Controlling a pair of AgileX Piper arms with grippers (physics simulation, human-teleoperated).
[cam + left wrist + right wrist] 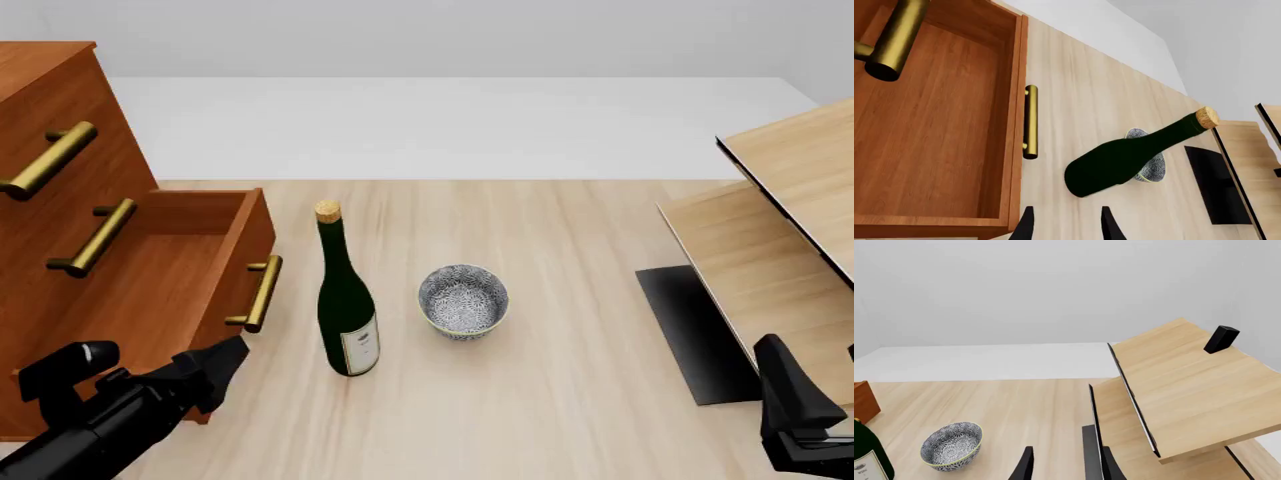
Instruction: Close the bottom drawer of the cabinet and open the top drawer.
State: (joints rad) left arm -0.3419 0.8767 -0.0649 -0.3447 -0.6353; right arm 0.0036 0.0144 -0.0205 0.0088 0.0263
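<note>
The cabinet (54,95) stands at the left of the front view. Its top drawer (96,112) is shut, with its brass handle (47,160) showing. The bottom drawer (150,290) is pulled out wide, its brass handle (256,293) facing the table. My left gripper (224,362) is open and empty, just in front of the open drawer's near corner and apart from it. In the left wrist view the bottom drawer (934,140) and its handle (1030,122) lie ahead of the left gripper (1066,226). My right gripper (787,385) is open and empty at the near right.
A green wine bottle (344,300) stands next to the drawer's handle, with a patterned bowl (463,300) to its right. A pale wooden shelf (787,230) with a black base (687,330) fills the right side, close ahead of the right gripper (1067,467).
</note>
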